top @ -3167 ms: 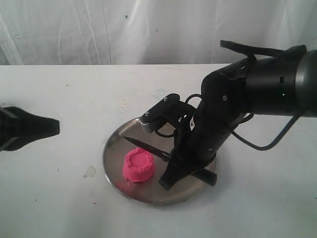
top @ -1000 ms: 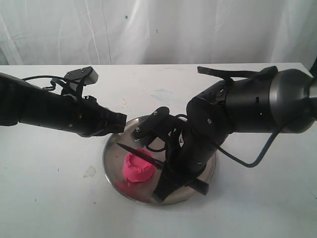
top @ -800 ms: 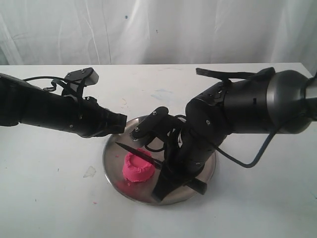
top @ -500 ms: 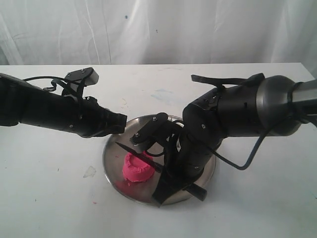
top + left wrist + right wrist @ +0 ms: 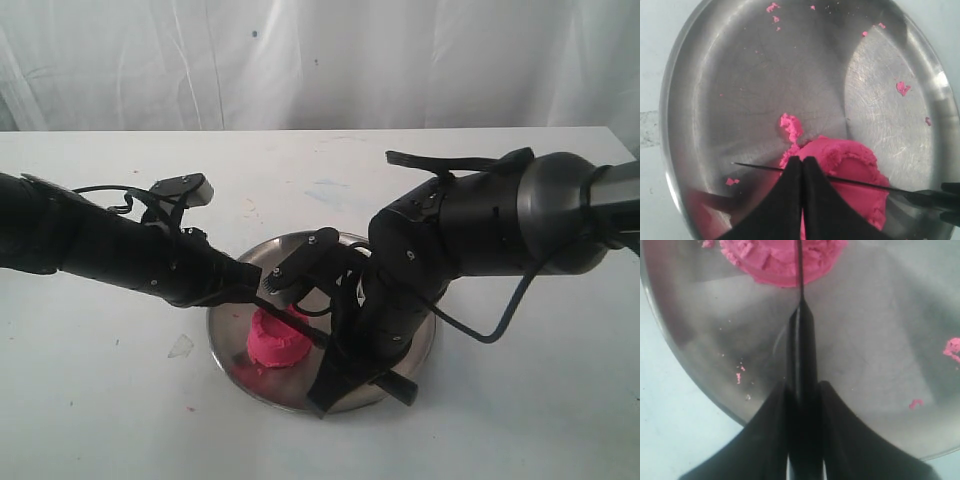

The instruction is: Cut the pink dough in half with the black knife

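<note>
- Two arms crowd over the steel plate [image 5: 412, 352], which sits about mid-desk toward the near edge; pink dough [image 5: 279, 343] lies in the plate's left-near part, one lump, not yet split
- right gripper [image 5: 801, 390] is clamped on the handle of the black knife [image 5: 860, 184]; blade runs straight out from it across the top of the dough
- knife long axis: handle end toward the desk's right-near side, tip toward the left-far side, pointing past the dough; in the left wrist view the thin edge spans the lump roughly through its middle
- whether the blade touches the dough or sits just above it: cannot tell for sure, looks at surface level
- left gripper [image 5: 801, 200] has its fingers pressed together, holding nothing, just beside the dough on its left-far side, over the blade line
- judgement: coming move is a downward press by the left arm; cut line already looks centered
- pink crumbs [image 5: 902, 88] scattered on plate
</note>
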